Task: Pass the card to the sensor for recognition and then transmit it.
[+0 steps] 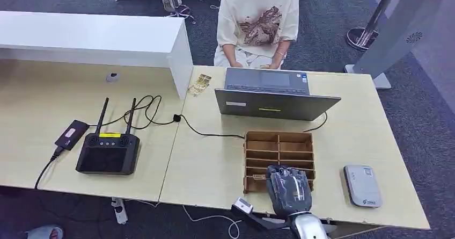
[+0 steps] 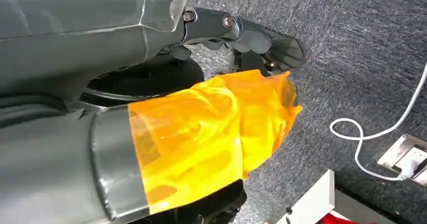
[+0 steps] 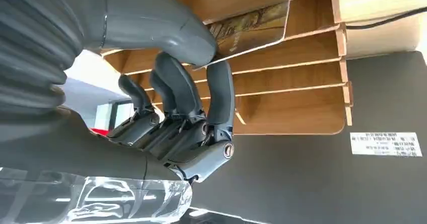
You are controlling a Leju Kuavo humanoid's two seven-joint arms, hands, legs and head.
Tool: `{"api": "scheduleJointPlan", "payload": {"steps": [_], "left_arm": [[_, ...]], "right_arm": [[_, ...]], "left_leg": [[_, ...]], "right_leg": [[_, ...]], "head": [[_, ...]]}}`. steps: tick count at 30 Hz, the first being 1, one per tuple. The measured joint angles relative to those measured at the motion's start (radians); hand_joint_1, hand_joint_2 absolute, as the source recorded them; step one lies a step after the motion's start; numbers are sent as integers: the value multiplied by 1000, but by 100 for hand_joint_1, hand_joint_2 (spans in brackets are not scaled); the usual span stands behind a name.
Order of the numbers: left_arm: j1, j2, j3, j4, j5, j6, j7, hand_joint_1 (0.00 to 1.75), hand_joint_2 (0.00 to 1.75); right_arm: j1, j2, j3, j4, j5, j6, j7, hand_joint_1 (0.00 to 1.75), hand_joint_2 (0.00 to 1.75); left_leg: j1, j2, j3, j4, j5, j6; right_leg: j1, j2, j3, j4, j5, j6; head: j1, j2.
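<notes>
Left side of the tabletop (image 1: 48, 110): black controller with two antennas (image 1: 108, 152), small black box (image 1: 71, 134), cable running right. Centre: grey laptop (image 1: 274, 95) with a person (image 1: 259, 21) seated behind it. In front of it, the wooden slotted organizer (image 1: 279, 146), right robot hand (image 1: 288, 189) over its near edge. Right wrist view: thumb and one finger (image 3: 220, 90) pinch the corner of the card (image 3: 250, 28), which is still partly inside a slot; other fingers curl loosely. The grip is thin and on a corner, so the card could pivot or slip out when pulled, or catch on a divider and drag the light organizer. Far right: grey-white sensor (image 1: 362, 185), well apart from the organizer; if the card is tilted in the pinch, it may reach the reader skewed and not register. Left robot hand (image 2: 246, 38) hangs over carpet; its fingers are open.
</notes>
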Motion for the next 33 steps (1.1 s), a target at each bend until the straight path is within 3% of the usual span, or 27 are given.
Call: {"api": "scheduleJointPlan", "payload": {"steps": [8, 13, 33], "left_arm": [[0, 0, 1, 0, 5, 0, -2, 0, 0], [0, 0, 3, 0, 14, 0, -6, 0, 0], [0, 0, 7, 0, 15, 0, -6, 0, 0]], "right_arm": [[11, 10, -6, -23, -49, -34, -38, 162, 175], [19, 14, -6, -57, -136, -68, -100, 162, 175], [27, 16, -7, -86, -142, -68, -104, 162, 175]], "left_leg": [[0, 0, 0, 0, 0, 0], [0, 0, 0, 0, 0, 0], [0, 0, 0, 0, 0, 0]], "right_leg": [[0, 0, 0, 0, 0, 0], [0, 0, 0, 0, 0, 0], [0, 0, 0, 0, 0, 0]], "head": [[0, 0], [0, 0], [0, 0]]}}
